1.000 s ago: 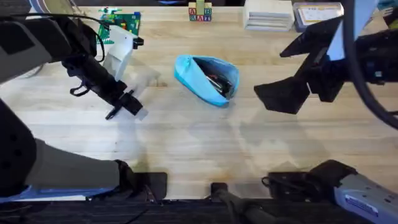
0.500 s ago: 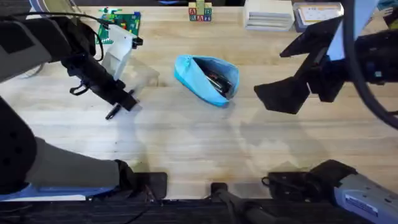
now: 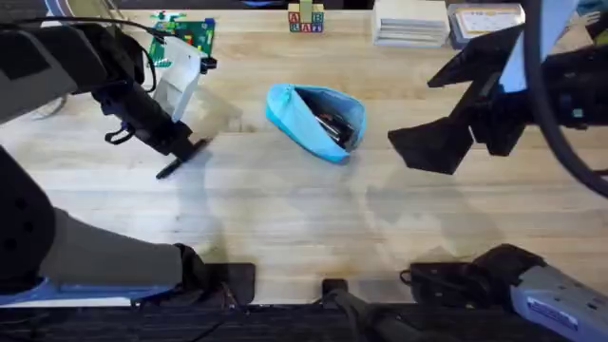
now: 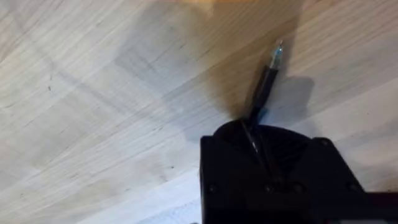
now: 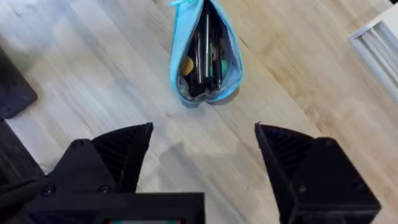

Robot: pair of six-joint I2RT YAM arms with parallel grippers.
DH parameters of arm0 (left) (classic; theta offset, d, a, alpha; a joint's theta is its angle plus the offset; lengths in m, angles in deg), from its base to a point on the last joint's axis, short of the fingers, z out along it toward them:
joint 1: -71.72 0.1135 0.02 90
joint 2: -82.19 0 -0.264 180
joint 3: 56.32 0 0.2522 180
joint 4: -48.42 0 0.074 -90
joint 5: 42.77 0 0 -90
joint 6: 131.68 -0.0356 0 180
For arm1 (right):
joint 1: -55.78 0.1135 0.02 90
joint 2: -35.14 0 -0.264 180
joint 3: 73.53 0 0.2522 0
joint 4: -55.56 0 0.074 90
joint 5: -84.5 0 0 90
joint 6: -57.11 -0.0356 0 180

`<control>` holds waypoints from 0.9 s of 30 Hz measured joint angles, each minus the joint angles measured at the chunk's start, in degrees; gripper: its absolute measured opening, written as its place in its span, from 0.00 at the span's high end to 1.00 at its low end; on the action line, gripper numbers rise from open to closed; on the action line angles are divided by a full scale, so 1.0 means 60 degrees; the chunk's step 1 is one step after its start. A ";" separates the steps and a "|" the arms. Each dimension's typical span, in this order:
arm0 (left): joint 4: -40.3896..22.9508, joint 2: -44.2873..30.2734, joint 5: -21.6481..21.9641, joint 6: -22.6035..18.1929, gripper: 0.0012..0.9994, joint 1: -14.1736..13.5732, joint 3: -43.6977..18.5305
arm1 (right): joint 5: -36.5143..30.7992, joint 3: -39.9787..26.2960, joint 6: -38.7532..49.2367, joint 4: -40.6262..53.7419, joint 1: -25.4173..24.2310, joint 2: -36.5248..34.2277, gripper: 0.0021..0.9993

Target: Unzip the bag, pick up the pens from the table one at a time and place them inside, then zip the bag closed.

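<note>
Light-blue fabric: the bag lies unzipped on the table, near its middle toward the far side, mouth gaping to the right. Inside, in the right wrist view, the bag holds several dark pens lying lengthwise; their exact count is hard to make out, and a small yellowish item beside them cannot be identified.

Left gripper: low over the left part of the table, well apart from the bag. Its black fingers are clamped on 1 pen, whose dark end juts out toward the near-left. In the left wrist view the same pen runs out from the left gripper, tip silvery, above bare wood; the held end is hidden inside the black finger housing, so the grip point itself cannot be seen.

Right gripper: raised to the right of the bag, large and dark under the camera, partly cut off by the frame edge. In its own wrist view the right gripper has both fingers spread wide apart with nothing between them, the bag beyond the gap.

Far edge: a green circuit-like board, lettered blocks, and a white box, all partly cropped.
</note>
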State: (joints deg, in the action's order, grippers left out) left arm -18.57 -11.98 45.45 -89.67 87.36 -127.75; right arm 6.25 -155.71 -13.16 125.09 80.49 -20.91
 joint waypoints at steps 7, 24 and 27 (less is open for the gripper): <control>-0.0018 0.0000 -0.0007 -0.0004 0.96 0.0000 -0.0022 | 0.0000 -0.0001 0.0000 0.0000 0.0000 0.0000 0.00; -0.1336 0.0844 -0.1564 -0.0647 0.96 -0.0055 -0.1249 | -0.0004 -0.0001 0.0000 0.0000 0.0000 0.1341 0.00; -0.1387 0.1457 -0.1776 -0.0809 0.96 -0.0055 -0.1459 | -0.0004 -0.0004 0.0000 0.0004 0.0000 0.1586 0.00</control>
State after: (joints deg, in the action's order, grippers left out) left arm -26.89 -3.24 34.79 -94.52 87.03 -136.51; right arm 6.23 -155.73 -13.16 125.11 80.49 -11.39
